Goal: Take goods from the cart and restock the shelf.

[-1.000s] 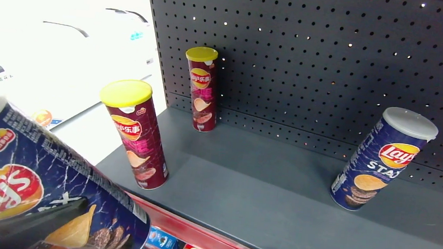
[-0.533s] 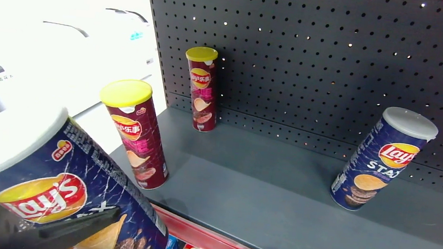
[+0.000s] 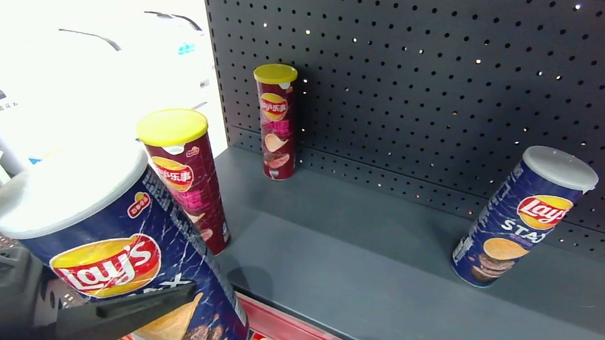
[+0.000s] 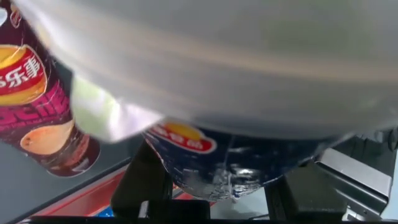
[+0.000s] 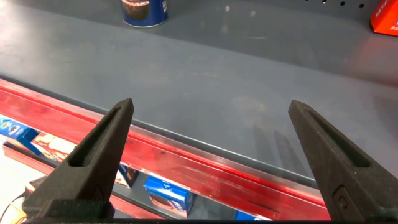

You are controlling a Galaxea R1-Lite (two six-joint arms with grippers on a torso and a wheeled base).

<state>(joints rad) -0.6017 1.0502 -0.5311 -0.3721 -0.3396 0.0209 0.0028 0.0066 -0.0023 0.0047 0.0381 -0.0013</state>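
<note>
Grey shelf lies ahead-right of the left gripper, clamped on a tilted blue can, lid leaning left; right gripper gapes empty.

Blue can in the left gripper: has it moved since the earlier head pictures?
Yes. The held blue can has shifted rightward toward the front maroon can, now overlapping it.

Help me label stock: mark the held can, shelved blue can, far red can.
Held can (image 3: pixel 104 265), head view, its logo.
Shelved blue can (image 3: pixel 544 211), head view, its logo.
Far red can (image 3: pixel 277 129), head view, its side.
</note>
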